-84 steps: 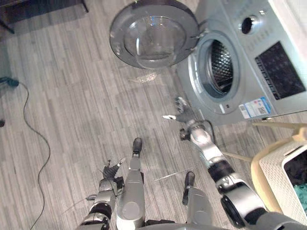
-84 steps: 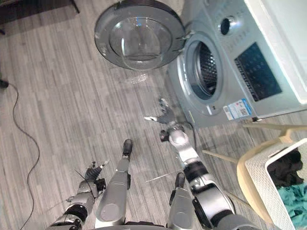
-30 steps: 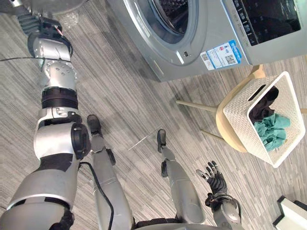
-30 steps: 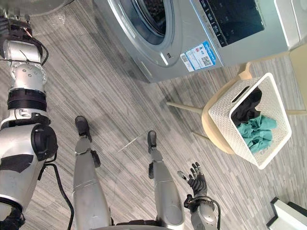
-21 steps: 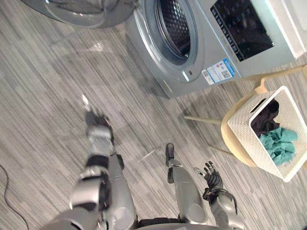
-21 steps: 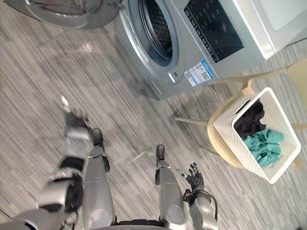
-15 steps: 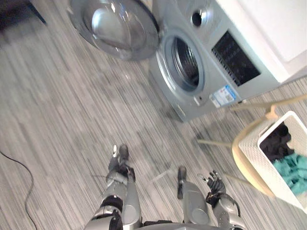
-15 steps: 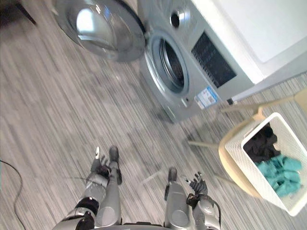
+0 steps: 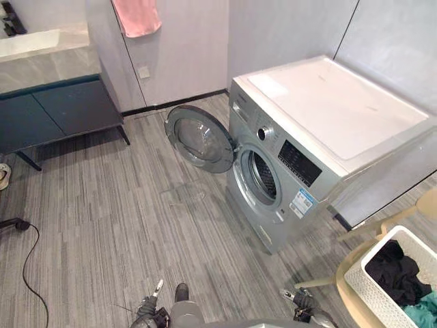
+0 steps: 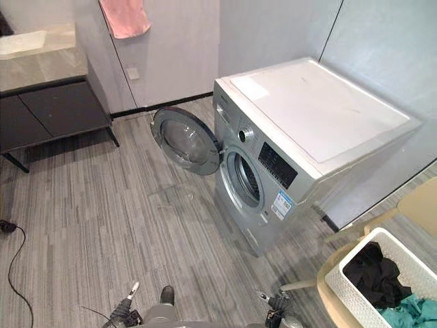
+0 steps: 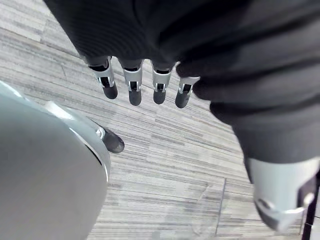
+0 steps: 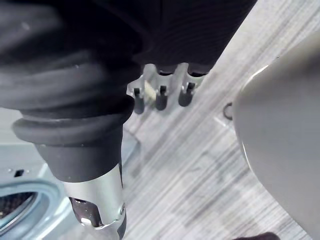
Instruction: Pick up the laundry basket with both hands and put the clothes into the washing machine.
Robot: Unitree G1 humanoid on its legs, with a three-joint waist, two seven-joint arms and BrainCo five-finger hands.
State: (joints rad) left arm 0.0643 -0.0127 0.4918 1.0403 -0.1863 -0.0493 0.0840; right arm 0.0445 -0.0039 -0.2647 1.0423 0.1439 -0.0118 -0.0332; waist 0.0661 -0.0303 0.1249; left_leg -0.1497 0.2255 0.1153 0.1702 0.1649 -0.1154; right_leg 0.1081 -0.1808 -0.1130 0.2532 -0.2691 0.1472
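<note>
Left hand (image 9: 149, 316) at 7 o'clock and right hand (image 9: 300, 303) at 5 o'clock: fingers extended, holding nothing, as before. Laundry basket (image 9: 369, 290) at 4 o'clock on a wooden chair (image 9: 341, 290), clothes (image 9: 395, 270) inside. Washing machine (image 9: 321, 116) at 3 o'clock, door (image 9: 198, 140) open. The camera view has lifted since the earlier frame; objects unmoved.

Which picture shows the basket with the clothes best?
The right eye view. The white basket sits at its lower right on a chair, with black clothes and green clothes inside. The left eye view cuts off more of it at the edge. Both wrist views look at the floor.
</note>
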